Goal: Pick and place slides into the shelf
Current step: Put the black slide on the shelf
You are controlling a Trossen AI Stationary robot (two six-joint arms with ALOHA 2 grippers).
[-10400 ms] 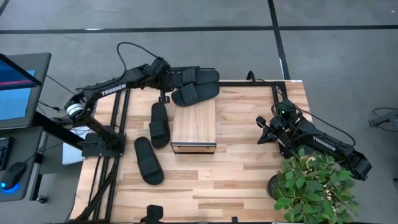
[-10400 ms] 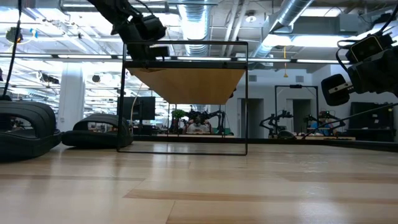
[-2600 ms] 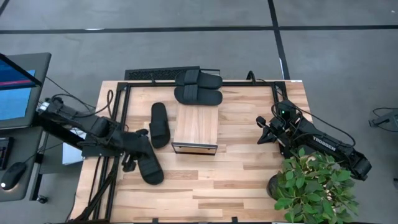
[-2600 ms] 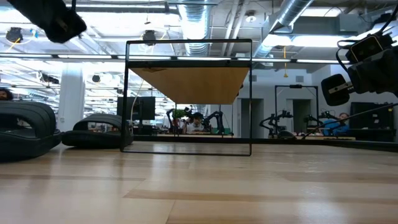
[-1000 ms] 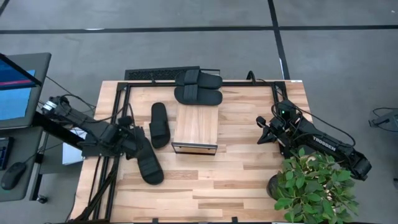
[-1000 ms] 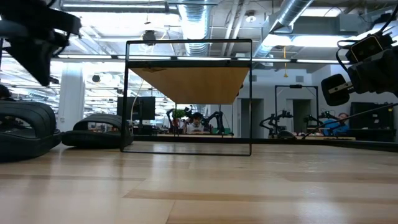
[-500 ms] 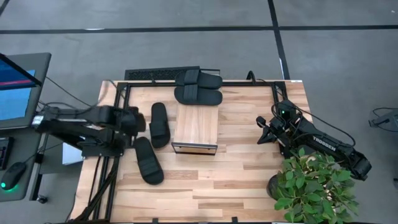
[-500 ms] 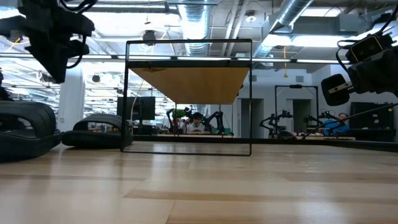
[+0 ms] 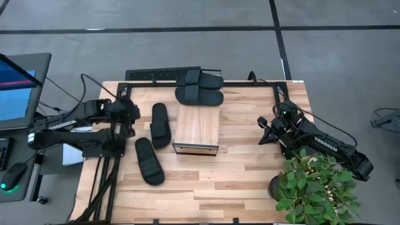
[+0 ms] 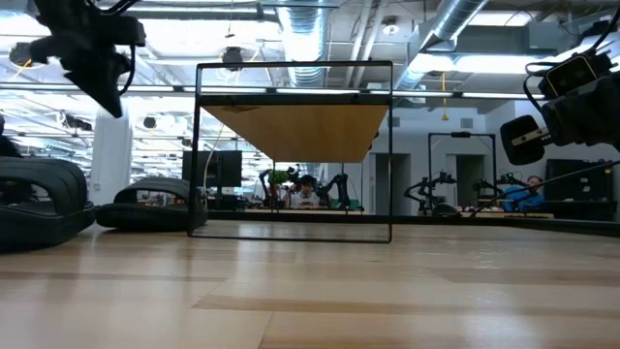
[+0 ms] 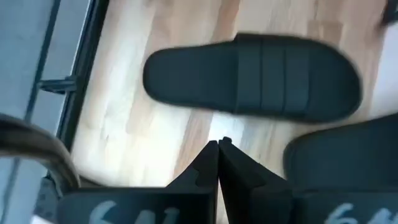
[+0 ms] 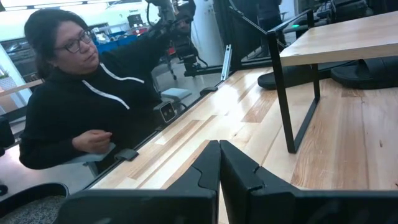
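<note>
2 slides lie near the tabletop's left edge, 2 on top of the shelf. Left gripper hovers closed, empty; right gripper closed. Light, flexible, probably; grip the strap.

— What's near my left gripper?

— Two slides lie just right of it in the frame — bare table fills the lower middle.

— And the shelf?

— Its open front is clear underneath. Two more slides block the top edge; a plant crowds the lower right.
</note>
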